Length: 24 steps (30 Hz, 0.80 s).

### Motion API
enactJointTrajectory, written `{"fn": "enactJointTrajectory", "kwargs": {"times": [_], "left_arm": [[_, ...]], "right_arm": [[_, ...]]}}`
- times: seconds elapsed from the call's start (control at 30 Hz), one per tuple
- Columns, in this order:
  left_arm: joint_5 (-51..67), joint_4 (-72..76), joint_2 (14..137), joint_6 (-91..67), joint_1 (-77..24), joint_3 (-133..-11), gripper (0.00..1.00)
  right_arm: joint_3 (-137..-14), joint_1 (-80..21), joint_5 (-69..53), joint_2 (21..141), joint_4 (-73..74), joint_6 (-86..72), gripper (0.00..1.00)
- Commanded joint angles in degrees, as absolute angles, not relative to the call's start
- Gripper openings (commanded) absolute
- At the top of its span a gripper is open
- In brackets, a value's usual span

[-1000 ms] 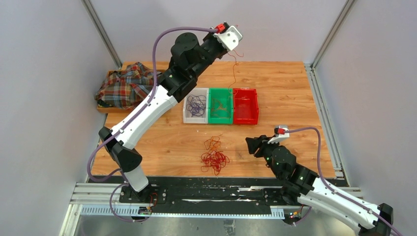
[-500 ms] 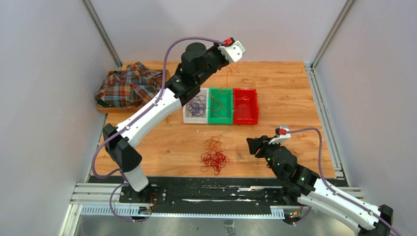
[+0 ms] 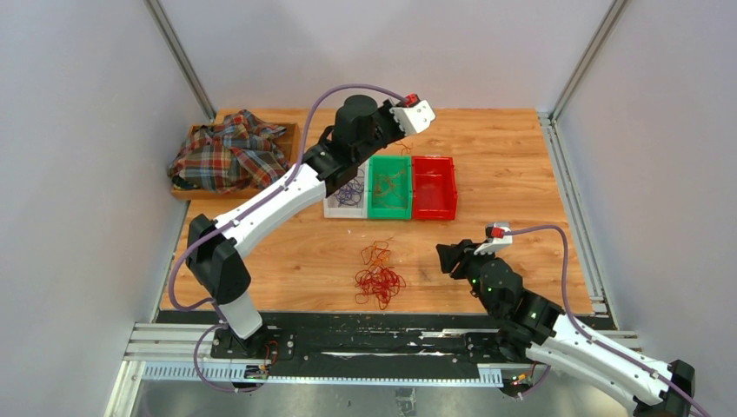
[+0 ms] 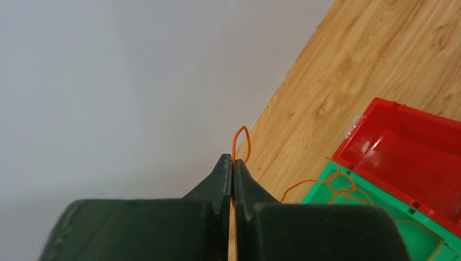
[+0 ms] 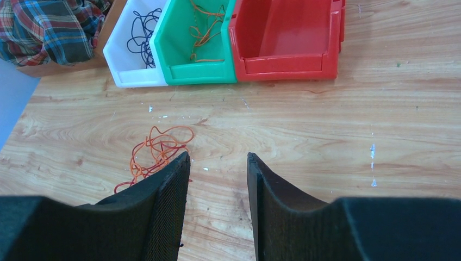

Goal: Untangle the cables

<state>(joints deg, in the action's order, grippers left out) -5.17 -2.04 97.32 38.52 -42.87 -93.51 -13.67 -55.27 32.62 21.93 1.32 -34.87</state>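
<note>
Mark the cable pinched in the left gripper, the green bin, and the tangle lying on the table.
orange cable point(image 4: 242, 127), left wrist view, top of its loop
green bin point(image 5: 198, 72), right wrist view, front wall
cable tangle point(image 3: 380, 282), top external view, red middle

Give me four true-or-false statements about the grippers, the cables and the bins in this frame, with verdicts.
1. The left gripper is shut on an orange cable. True.
2. The red bin holds the red cables. False: the bin is empty, and they lie in a clump on the table.
3. The right gripper is open and holds nothing. True.
4. The purple cables lie in the green bin. False: they lie in the white bin.
</note>
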Motion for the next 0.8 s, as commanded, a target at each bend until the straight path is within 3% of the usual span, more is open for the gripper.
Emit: {"fn": "enactJointTrajectory", "kwargs": {"times": [0.0, 0.37, 0.77], "left_arm": [[-7.14, -1.07, 96.82, 41.49, -42.61, -92.3, 0.0], [-6.06, -15.85, 108.61, 36.52, -41.84, -97.73, 0.0], [-0.71, -20.79, 117.67, 29.98, -41.04, -99.22, 0.0]], "right_arm": [[-15.47, -55.48, 34.44, 22.2, 1.23, -34.98, 0.43], [-17.48, -54.39, 34.74, 23.8, 1.0, -33.53, 0.43], [-18.54, -51.15, 32.83, 24.4, 2.42, -33.33, 0.43]]}}
